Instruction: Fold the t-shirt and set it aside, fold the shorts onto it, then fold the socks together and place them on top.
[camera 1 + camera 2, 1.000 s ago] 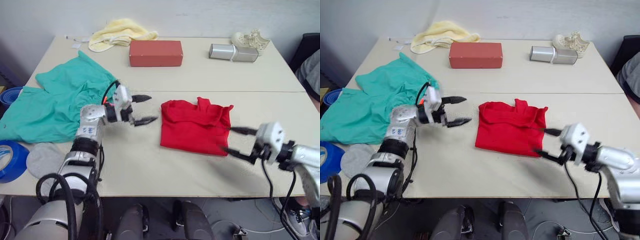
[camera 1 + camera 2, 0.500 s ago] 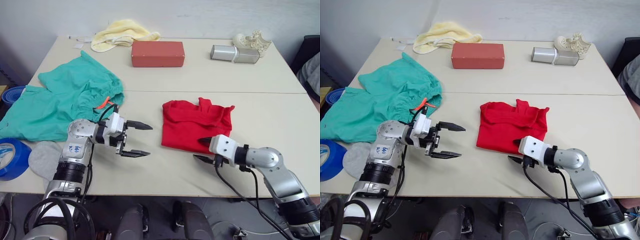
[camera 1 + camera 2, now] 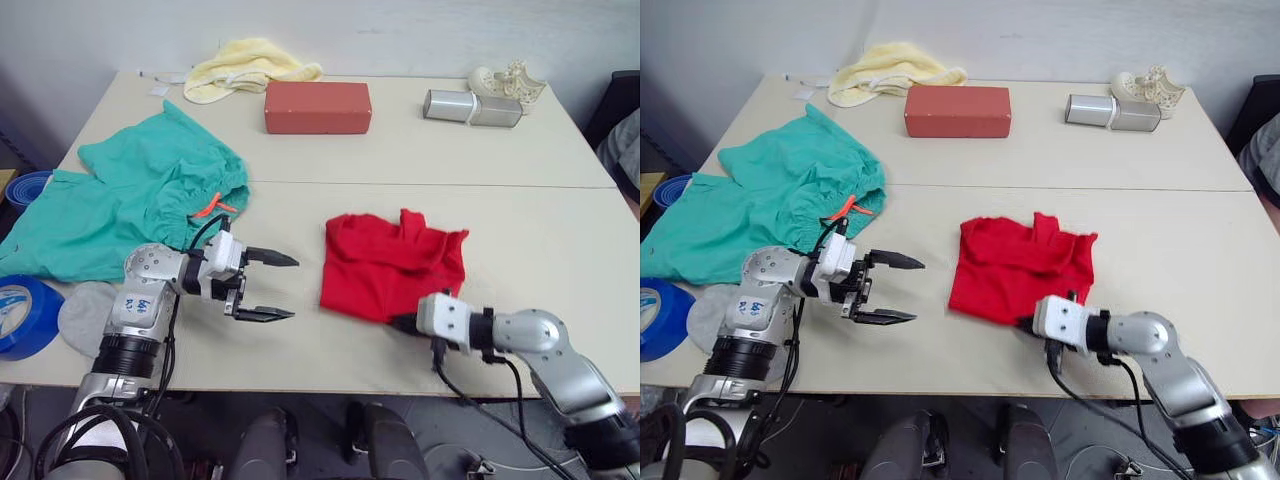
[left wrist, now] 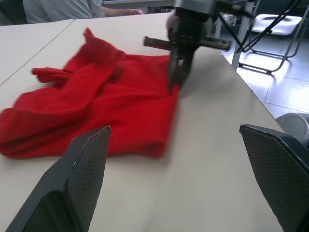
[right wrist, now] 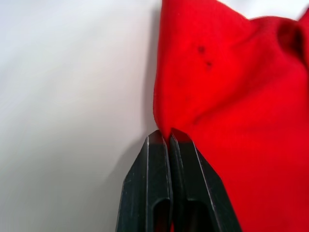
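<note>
While half a second ago its black fingers stood apart short of the cloth, the right gripper point(image 5: 164, 137) has now pinched shut on the near edge of the bright red cotton t-shirt point(image 3: 392, 265), which lies folded mid-table. To the t-shirt's left, the left gripper point(image 3: 270, 287) still hangs spread wide. Moving the shirt aside looks next.

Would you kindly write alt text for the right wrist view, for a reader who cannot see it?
The right gripper, its two black fingers pressed together, pinches the near edge of the red t-shirt on the pale table. The cloth rises in soft folds beyond the fingertips.
</note>
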Action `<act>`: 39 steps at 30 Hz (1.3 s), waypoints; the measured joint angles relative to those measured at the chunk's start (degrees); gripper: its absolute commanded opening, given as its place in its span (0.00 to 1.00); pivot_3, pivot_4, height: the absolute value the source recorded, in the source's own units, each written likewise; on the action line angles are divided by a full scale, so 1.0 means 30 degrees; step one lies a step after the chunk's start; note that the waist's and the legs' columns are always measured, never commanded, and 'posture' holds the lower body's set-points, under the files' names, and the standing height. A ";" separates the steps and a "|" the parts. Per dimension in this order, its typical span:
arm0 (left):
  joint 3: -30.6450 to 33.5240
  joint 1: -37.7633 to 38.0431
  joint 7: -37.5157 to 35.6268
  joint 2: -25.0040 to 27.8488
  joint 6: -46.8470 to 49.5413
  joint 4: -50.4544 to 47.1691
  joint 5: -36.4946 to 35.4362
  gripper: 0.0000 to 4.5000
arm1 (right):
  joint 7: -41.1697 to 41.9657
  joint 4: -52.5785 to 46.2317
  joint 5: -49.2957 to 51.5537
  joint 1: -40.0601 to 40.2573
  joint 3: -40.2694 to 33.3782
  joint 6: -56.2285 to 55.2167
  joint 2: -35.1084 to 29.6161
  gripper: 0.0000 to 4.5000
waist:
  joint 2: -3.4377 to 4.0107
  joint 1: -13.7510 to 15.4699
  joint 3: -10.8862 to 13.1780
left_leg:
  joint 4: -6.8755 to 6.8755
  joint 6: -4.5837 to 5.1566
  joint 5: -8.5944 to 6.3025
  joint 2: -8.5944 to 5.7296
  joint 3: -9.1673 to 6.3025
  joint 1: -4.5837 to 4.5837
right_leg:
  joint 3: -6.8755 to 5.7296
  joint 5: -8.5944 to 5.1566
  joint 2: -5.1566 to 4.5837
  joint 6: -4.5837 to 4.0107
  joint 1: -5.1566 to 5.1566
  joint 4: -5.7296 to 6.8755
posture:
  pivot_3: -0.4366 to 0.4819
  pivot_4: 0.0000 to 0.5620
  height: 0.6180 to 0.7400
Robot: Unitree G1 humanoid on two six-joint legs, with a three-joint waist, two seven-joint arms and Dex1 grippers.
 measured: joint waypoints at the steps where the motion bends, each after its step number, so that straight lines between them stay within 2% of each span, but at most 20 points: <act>1: 0.0000 0.0053 0.0004 0.0093 0.0262 -0.0380 -0.0163 1.00 | 0.0216 -0.0780 0.0481 0.0634 -0.0130 0.0247 -0.0255 0.01 | 0.0000 0.0004 0.0000 | 0.0002 0.0004 -0.0003 0.0000 0.0000 0.0001 | 0.0003 0.0000 -0.0003 0.0000 -0.0001 0.0003 | 0.48 0.27 1.00; 4: 0.0028 0.0606 0.0024 0.0459 0.0915 -0.1416 -0.0614 1.00 | 0.0629 -0.2725 0.1432 0.2563 -0.0583 0.0667 -0.0840 0.01 | 0.0002 0.0009 0.0001 | -0.0007 -0.0004 -0.0020 0.0011 -0.0010 0.0009 | -0.0001 -0.0005 -0.0001 -0.0007 0.0010 -0.0006 | 0.48 0.27 1.00; 8: 0.0107 0.1212 0.0111 0.0964 0.1411 -0.2086 -0.0775 1.00 | 0.0076 -0.3655 0.1701 0.4170 -0.0920 0.1244 -0.1023 0.01 | 0.0001 0.0010 0.0000 | -0.0004 -0.0013 -0.0035 0.0019 -0.0015 0.0013 | 0.0002 -0.0007 -0.0002 -0.0011 0.0012 -0.0013 | 0.48 0.27 1.00; 12: -0.0066 0.1272 0.0146 0.0954 0.1296 -0.2349 -0.0761 1.00 | -0.0130 -0.3916 0.3184 0.4532 -0.2029 0.1114 -0.0577 0.21 | 0.0004 0.0047 0.0002 | -0.0004 -0.0020 -0.0041 0.0019 -0.0017 0.0017 | 0.0004 -0.0008 -0.0004 -0.0013 0.0014 -0.0012 | 0.48 0.27 1.00; 16: -0.0445 0.1068 0.0257 0.0969 0.1506 -0.2305 -0.0680 1.00 | 0.1163 -0.4353 0.4989 0.5769 -0.4082 0.0951 -0.1374 0.49 | 0.0007 0.0226 0.0004 | -0.0003 -0.0002 -0.0056 0.0017 -0.0016 0.0011 | 0.0002 -0.0008 -0.0002 -0.0012 0.0013 -0.0026 | 0.48 0.27 1.00; 18: -0.0465 0.0639 0.0474 0.0916 0.1215 -0.2209 -0.0557 1.00 | 0.1946 -0.4409 0.5775 0.5932 -0.5541 0.0795 -0.1914 0.49 | 0.0001 0.0357 0.0005 | 0.0007 0.0008 -0.0059 0.0017 -0.0016 0.0013 | 0.0000 -0.0005 0.0000 -0.0009 0.0026 -0.0031 | 0.48 0.27 1.00; 20: -0.0498 0.0163 0.0610 0.0672 0.0536 -0.2094 -0.0414 1.00 | 0.2597 -0.3277 0.5487 0.4923 -0.6594 -0.0700 -0.2300 0.49 | 0.0002 0.0386 0.0005 | 0.0012 0.0021 -0.0062 0.0012 0.0000 0.0027 | 0.0013 0.0004 -0.0001 0.0002 0.0038 -0.0036 | 0.48 0.27 1.00; 24: -0.0692 -0.0163 0.0615 0.0438 -0.0418 -0.1456 -0.0095 1.00 | 0.3277 0.0478 0.3118 0.2405 -0.6877 -0.4226 -0.2969 0.49 | 0.0007 0.0395 0.0007 | -0.0005 0.0003 -0.0060 0.0012 0.0008 0.0024 | 0.0005 -0.0007 0.0014 -0.0014 0.0013 -0.0031 | 0.48 0.27 1.00; 29: -0.1255 -0.0159 0.0602 0.0160 -0.0942 -0.1298 0.0196 1.00 | 0.3078 0.3247 0.0701 -0.0243 -0.5520 -0.7611 -0.2848 0.49 | 0.0019 0.0396 0.0015 | 0.0012 -0.0013 -0.0045 0.0015 0.0021 0.0013 | -0.0003 -0.0013 0.0026 -0.0022 0.0000 -0.0011 | 0.48 0.27 1.00; 32: -0.1381 -0.0135 0.0633 0.0066 -0.1040 -0.1326 0.0203 1.00 | 0.3047 0.5401 -0.1184 -0.2425 -0.3779 -1.0639 -0.2661 0.49 | 0.0019 0.0291 0.0015 | 0.0023 -0.0007 -0.0040 0.0014 0.0027 0.0022 | 0.0001 -0.0012 0.0023 -0.0019 0.0009 0.0002 | 0.48 0.27 1.00; 39: -0.1372 -0.0120 0.0689 0.0065 -0.1074 -0.1383 0.0200 1.00 | 0.2546 0.7342 -0.2358 -0.3407 -0.2014 -1.2737 -0.2198 0.49 | 0.0028 0.0296 0.0020 | 0.0028 -0.0009 -0.0028 0.0013 0.0024 0.0018 | 0.0001 -0.0014 0.0019 -0.0021 0.0010 0.0009 | 0.48 0.27 1.00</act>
